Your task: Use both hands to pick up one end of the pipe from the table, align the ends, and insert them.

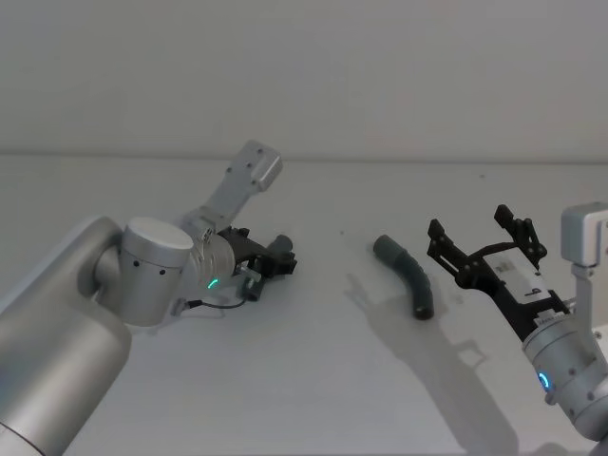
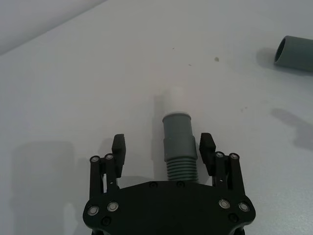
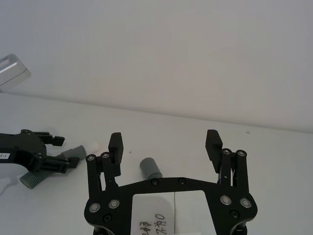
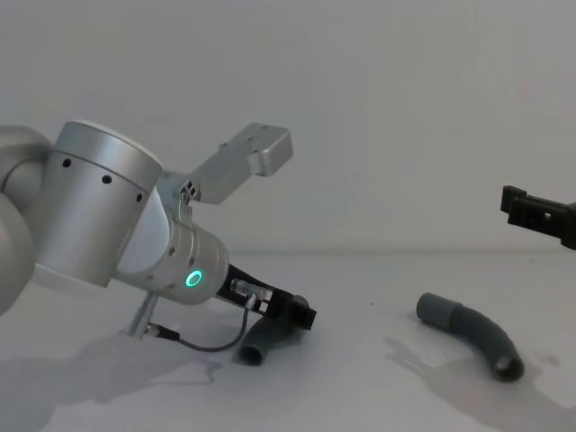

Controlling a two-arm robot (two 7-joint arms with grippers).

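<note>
**Left claw** (image 2: pixel 162 146): You had it spread, its fingers (image 2: pixel 120 147) standing either side of the ribbed pipe piece (image 2: pixel 178 139) and not closed on it. One finger lay just beside the collar and the other stood apart from it. The piece lay flat on the bench (image 1: pixel 313 380), with its white tip (image 2: pixel 177 98) pointing away from the palm. I judge this a straddle for a grip at the ribbed section, which would leave the tip free for insertion.

**Left arm:** It was low and reached inward across the bench. The wrist was tilted down close to the surface, and a green ring (image 4: pixel 192 278) was lit on the silver forearm.

**Right claw** (image 1: pixel 483 237): You had it wide open and empty. It was held above the bench near the curved pipe piece (image 1: pixel 408 275) and did not touch it. In the right wrist view the piece's round mouth (image 3: pixel 149 165) sat beyond the gap between the fingers, so the claw looked lined up for that end.

**Right arm:** It entered from your robot's right, with the wrist raised and the claw aimed forward and inward.

**Pipe pieces:** Both rested on the bench, well apart, with their ends not aligned. By my reading, the grasp had not yet been made on either side.
</note>
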